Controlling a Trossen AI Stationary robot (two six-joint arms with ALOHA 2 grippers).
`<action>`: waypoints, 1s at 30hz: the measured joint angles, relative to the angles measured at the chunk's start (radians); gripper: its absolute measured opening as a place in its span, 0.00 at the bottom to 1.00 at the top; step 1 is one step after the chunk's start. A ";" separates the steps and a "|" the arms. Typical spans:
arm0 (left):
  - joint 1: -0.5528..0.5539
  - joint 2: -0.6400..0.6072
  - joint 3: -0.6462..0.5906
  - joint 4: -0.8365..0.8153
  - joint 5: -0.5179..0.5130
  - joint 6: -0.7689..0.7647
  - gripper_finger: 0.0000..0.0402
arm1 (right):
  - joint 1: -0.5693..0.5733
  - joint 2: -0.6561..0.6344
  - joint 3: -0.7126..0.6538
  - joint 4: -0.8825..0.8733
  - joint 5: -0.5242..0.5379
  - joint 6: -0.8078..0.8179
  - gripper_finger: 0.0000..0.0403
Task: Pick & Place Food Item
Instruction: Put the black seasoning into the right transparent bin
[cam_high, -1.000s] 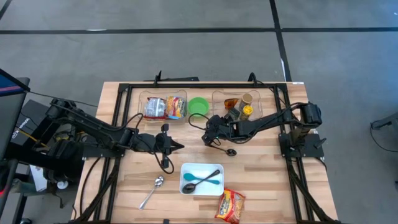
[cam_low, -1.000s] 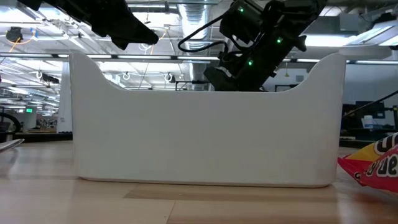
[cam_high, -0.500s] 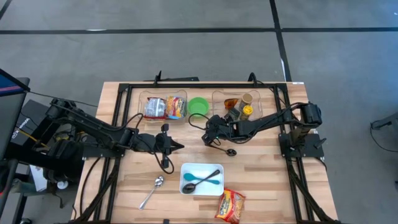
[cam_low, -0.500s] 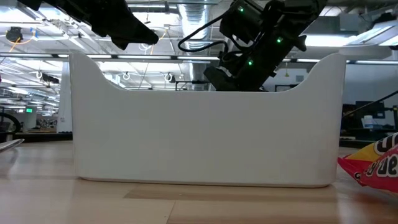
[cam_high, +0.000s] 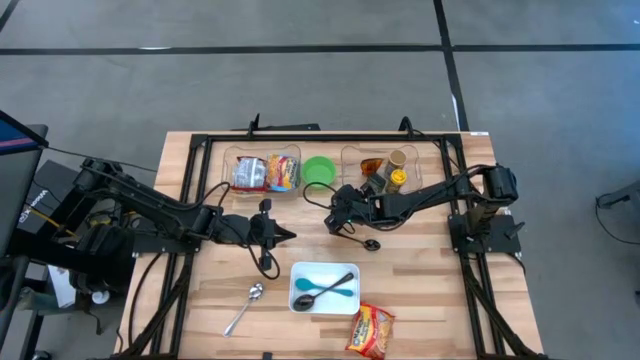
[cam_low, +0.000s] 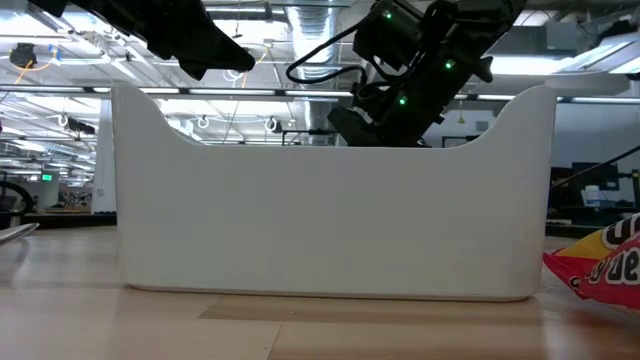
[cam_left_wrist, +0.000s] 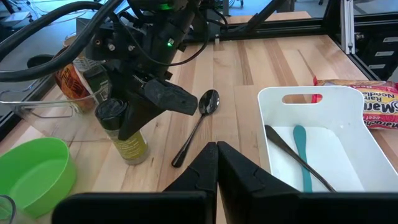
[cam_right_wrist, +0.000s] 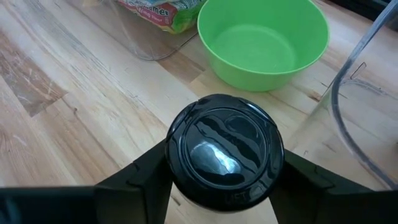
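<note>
Nothing has moved since the earlier frames. On the desk (cam_high: 420, 300), the white bin (cam_high: 325, 288) is the landmark. Beyond it, the right hand (cam_left_wrist: 140, 109) grips the black-capped bottle (cam_left_wrist: 124, 134), upright. Keep the grip firm; lift vertically. Left hand (cam_left_wrist: 216, 163) waits closed beside the bin.

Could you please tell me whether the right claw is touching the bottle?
Touching. In the right wrist view both fingers press against opposite sides of the bottle's black cap, and the left wrist view shows the right claw clamped around the upright bottle near its top.
</note>
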 joint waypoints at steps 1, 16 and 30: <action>0.000 0.000 0.000 0.000 0.000 0.000 0.01 | 0.000 0.000 0.000 0.000 0.000 0.000 0.51; 0.000 0.000 0.000 0.000 0.000 0.000 0.01 | 0.035 -0.024 0.091 -0.070 -0.005 -0.073 0.50; 0.000 0.000 0.000 -0.003 0.000 0.000 0.01 | 0.119 -0.051 0.379 -0.339 0.060 -0.213 0.50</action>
